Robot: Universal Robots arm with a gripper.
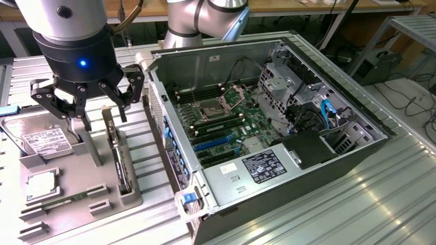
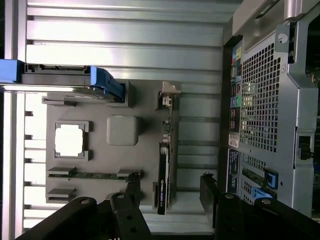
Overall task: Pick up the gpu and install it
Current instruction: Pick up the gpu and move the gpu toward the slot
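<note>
Wide-open gripper (image 1: 95, 109) poised over the gpu (image 1: 120, 153), not yet touching it.

Beside the opened computer case (image 1: 286, 204), on the exterior view's left, a grey tray (image 1: 75, 178) with slotted holders. Standing on edge in the slot nearest the case: the gpu, thin, dark along its upper edge, silver end bracket (image 2: 170, 92) at the far end from the fingers. Directly below the tool, a little toward the case side in the exterior view. In the wrist view, long axis running straight down the gap between the two spread fingertips (image 2: 134, 176), one on each flat face, so a squeeze would likely fall across the card's thickness. Hard drive (image 1: 44, 140) well to the other side, clear of the fingers.
</note>
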